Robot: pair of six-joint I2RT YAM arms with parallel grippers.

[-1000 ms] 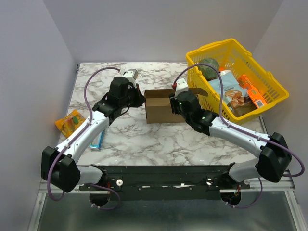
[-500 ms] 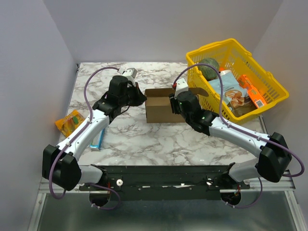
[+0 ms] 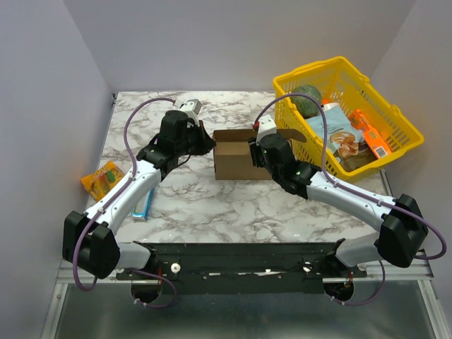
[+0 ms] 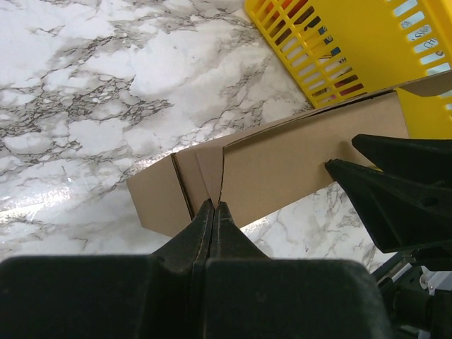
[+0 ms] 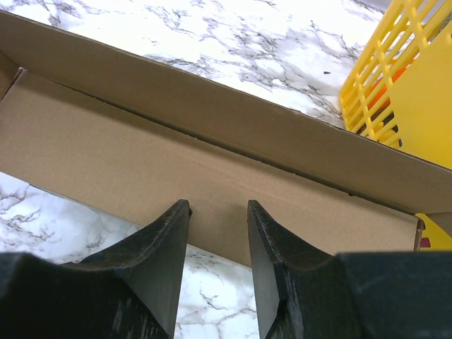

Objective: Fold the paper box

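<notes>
Left gripper (image 4: 214,206): fingers (image 4: 200,227) clenched flat together with no gap showing, tips resting at the lower edge of the paper box (image 4: 282,162), right at a crease near its left end corner; whether a sliver of cardboard is nipped between them cannot be told. Right gripper (image 5: 217,205): fingers (image 5: 166,247) parted about halfway, released, nothing between them; the box's long brown side panel runs broadside across the gap just beyond the tips, and the left wrist view shows the tips at that panel's outer face near the middle of its length, contact uncertain. Paper box: plain brown cardboard, unprinted, partly erected with its walls standing and its top open, held up above the marble table (image 3: 212,205) between the two grippers, the left one at its left end and the right one at the middle of its near long side; one loose flap juts out from its right far corner. Yellow basket (image 3: 311,68): just beside the box on its right, the flap reaching its near wall; it holds a round green item (image 3: 306,99) and printed packets. Orange packet (image 3: 103,176): well apart from the box, to its left. Blue-green carton (image 3: 142,205): left of the box and nearer the arm bases, beside the left arm.
</notes>
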